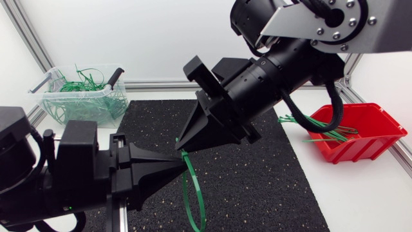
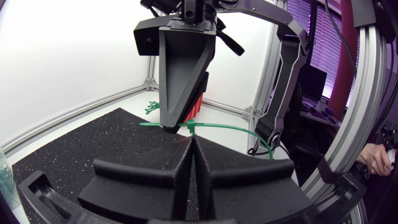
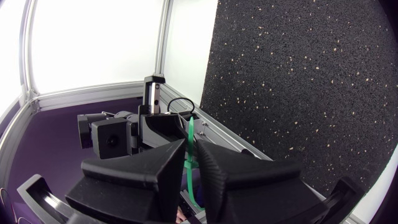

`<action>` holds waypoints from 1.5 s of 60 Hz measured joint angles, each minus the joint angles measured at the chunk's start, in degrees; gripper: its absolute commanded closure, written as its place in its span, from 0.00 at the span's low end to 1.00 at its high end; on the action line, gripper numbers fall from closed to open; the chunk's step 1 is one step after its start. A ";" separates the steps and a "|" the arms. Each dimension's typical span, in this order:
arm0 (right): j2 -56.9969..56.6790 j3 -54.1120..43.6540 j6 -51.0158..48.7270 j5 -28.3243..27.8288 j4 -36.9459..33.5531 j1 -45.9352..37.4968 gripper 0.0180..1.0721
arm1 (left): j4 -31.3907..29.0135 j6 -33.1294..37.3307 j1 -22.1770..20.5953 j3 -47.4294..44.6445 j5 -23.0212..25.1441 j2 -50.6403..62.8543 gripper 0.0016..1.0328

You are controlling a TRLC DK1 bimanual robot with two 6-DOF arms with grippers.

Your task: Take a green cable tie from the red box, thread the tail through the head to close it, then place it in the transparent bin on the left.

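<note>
A green cable tie (image 1: pixel 193 193) hangs in a long loop over the black mat (image 1: pixel 257 180), held between my two grippers near the middle. My left gripper (image 1: pixel 182 162), coming from the lower left, is shut on the tie, with the tie's head at its tip (image 2: pixel 193 138). My right gripper (image 1: pixel 180 145) points down from the upper right and is shut on the strap just beside it (image 2: pixel 171 126). In the right wrist view the tie (image 3: pixel 188 165) runs between that gripper's fingers (image 3: pixel 191 144). The red box (image 1: pixel 380 129) sits at the right and the transparent bin (image 1: pixel 84 96) at the back left.
More green ties (image 1: pixel 322 132) spill over the red box's left rim. The transparent bin holds several green ties and has a grey latch handle (image 1: pixel 40 82). An aluminium frame rail (image 1: pixel 161 84) runs along the table's back edge.
</note>
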 measured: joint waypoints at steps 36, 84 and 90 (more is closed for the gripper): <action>-0.70 -0.22 0.26 1.36 1.31 -0.02 0.95 | -0.07 -0.02 -1.40 0.00 -1.29 0.00 0.96; 0.46 -0.22 0.87 1.97 0.24 -0.11 0.95 | -1.62 -1.05 -7.87 0.28 -7.96 0.00 0.96; 0.42 -0.22 1.09 2.10 0.17 -0.07 0.95 | -1.84 -1.05 -7.41 0.33 -7.82 0.00 0.96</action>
